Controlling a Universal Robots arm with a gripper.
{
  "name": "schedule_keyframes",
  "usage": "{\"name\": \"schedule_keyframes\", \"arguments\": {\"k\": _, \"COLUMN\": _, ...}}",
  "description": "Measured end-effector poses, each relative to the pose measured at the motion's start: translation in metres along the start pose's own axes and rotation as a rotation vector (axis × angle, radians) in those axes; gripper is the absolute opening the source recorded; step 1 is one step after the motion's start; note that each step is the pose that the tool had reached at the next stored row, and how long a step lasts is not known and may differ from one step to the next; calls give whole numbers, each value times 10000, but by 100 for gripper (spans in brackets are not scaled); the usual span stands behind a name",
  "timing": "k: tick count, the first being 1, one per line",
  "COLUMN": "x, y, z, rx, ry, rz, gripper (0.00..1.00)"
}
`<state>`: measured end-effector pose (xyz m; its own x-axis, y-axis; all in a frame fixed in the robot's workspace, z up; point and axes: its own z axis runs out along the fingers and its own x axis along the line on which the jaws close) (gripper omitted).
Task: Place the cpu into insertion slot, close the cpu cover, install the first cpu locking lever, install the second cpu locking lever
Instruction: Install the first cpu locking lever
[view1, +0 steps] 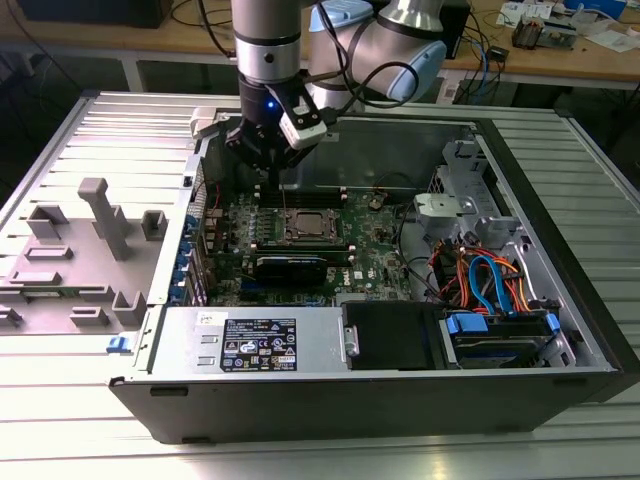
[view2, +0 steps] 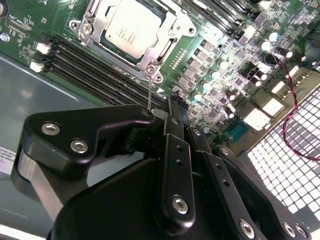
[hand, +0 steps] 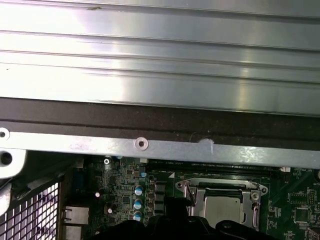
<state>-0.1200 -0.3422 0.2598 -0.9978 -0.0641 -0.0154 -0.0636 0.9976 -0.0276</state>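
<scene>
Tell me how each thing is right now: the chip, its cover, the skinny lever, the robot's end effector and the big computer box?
cpu: lying flat, framed by its cover.
cpu cover: closed down over the cpu's edges.
locking lever: standing up, not latched.
end effector: fingers shut, right at the lever's top; whether it grips the lever is unclear.
computer case: open, its inside showing.
</scene>
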Motion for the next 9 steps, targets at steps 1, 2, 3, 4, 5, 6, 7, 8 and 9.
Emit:
{"name": "schedule_keyframes", "arguments": {"k": 1, "x": -6, "y": 3, "z": 0, "rx": -1, "ry": 0, "rz": -2, "gripper": 11}}
{"name": "schedule_keyframes", "arguments": {"k": 2, "x": -18, "y": 5, "z": 1, "rx": -1, "ry": -1, "rz": 0, "gripper": 11}}
{"name": "schedule_keyframes", "arguments": {"k": 3, "x": -35, "y": 6, "z": 1, "rx": -1, "ry": -1, "rz": 0, "gripper": 11}}
{"name": "schedule_keyframes", "arguments": {"k": 4, "x": -56, "y": 7, "z": 1, "rx": 0, "ry": -1, "rz": 0, "gripper": 11}}
{"name": "schedule_keyframes", "arguments": {"k": 5, "x": -78, "y": 7, "z": 1, "rx": 0, "ry": 0, "rz": 0, "gripper": 11}}
{"name": "schedule_keyframes", "arguments": {"k": 6, "x": -98, "y": 8, "z": 1, "rx": 0, "ry": 0, "rz": 1, "gripper": 11}}
{"name": "schedule_keyframes", "arguments": {"k": 7, "x": -107, "y": 7, "z": 1, "rx": 0, "ry": 0, "rz": 1, "gripper": 11}}
{"name": "schedule_keyframes", "arguments": {"k": 8, "x": -116, "y": 7, "z": 2, "rx": 0, "ry": 0, "rz": 1, "gripper": 11}}
{"name": "schedule_keyframes", "arguments": {"k": 9, "x": -124, "y": 7, "z": 2, "rx": 0, "ry": 0, "rz": 1, "gripper": 11}}
